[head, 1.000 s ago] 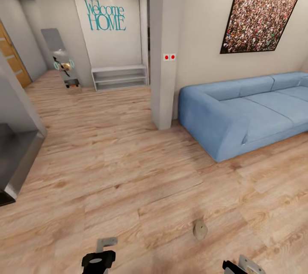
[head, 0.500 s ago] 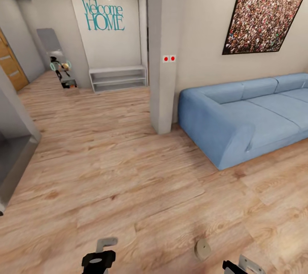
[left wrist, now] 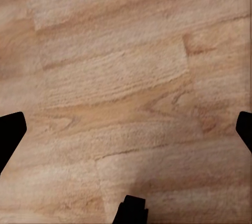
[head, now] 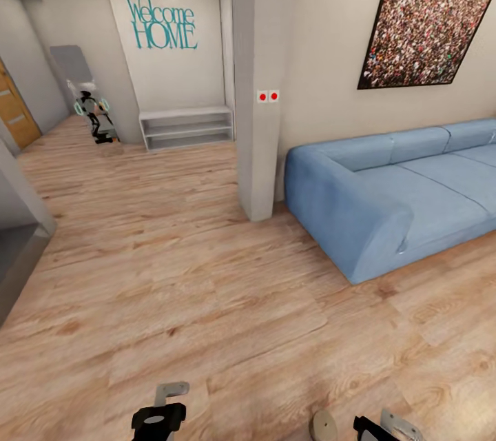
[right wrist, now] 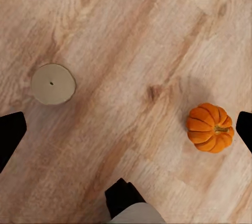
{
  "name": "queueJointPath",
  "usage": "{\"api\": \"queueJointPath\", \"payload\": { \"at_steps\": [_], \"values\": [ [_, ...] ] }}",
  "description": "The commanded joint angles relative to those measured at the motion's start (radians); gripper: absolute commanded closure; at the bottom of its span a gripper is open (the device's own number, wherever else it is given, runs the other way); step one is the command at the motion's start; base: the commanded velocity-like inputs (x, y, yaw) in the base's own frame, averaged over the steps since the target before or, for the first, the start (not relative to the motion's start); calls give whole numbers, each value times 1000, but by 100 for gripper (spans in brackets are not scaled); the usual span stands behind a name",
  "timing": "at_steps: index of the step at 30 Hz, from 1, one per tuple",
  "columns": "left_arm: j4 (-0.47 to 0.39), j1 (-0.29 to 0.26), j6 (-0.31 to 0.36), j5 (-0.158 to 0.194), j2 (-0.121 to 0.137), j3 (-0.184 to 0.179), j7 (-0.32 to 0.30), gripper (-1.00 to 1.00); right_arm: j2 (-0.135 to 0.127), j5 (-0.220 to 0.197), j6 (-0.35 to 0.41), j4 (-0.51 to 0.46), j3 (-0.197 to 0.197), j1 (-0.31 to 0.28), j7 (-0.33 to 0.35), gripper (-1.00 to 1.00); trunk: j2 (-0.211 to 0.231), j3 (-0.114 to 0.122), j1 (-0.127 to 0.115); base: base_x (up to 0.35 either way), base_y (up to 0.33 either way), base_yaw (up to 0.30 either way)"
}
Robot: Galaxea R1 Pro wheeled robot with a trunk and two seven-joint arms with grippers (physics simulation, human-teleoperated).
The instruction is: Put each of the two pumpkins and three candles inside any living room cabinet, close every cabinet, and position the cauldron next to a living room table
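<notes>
Pumpkin [right wrist: 210, 127]: upright on the wood floor [head: 207, 275], well apart from the pale candle [right wrist: 53, 83], both under the right gripper [right wrist: 126, 129], the nearer arm, its fingers spread wide and empty; left gripper [left wrist: 126, 129] likewise spread, empty.

pumpkin [right wrist: 210, 128], candle [right wrist: 53, 83] on floor [right wrist: 126, 34]

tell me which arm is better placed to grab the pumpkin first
Right, most likely. The right wrist view looks down on the pumpkin and a candle on the floor, with the right gripper open. The left gripper has bare wood floor below.
</notes>
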Motion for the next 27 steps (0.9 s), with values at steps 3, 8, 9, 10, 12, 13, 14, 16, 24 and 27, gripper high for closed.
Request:
{"api": "queueJointPath", "payload": {
  "at_steps": [3,8,9,10,12,13,14,16,24,27],
  "values": [
    [0,0,0,0,0,0,0,-100,-2,1,4,5,0,0,121,-100,0,0,0,152,-6,0],
    [0,0,1,0,0,0,-2,-100,-12,1,4,10,23,0,234,-100,0,0,0,60,-1,0],
    [-1,0,1,1,0,0,-3,-100,-12,1,5,10,28,0,238,-100,0,0,0,12,0,0],
    [-1,0,2,1,-1,1,-5,-100,-12,0,6,11,31,0,241,-100,0,0,0,7,0,0],
    [-4,0,7,1,-3,3,-7,-100,-12,0,9,11,35,0,245,-100,0,0,0,4,0,0],
    [-6,0,8,2,-3,3,-8,-100,-12,0,9,11,36,0,246,-100,0,0,0,2,0,0],
    [-13,0,13,2,-3,3,-9,-100,-13,0,11,11,37,0,248,-100,0,0,0,2,0,0],
    [-32,0,42,4,-4,4,-10,-100,-15,-1,23,11,37,0,253,-100,0,0,0,0,0,0],
    [-210,1,274,12,2,8,-15,-100,-16,-1,45,11,39,0,317,-100,-14,-6,8,0,0,0],
    [-287,3,332,13,4,9,-29,-100,-16,-1,43,11,39,0,322,-100,-35,-16,19,0,0,0]
  ]
}}
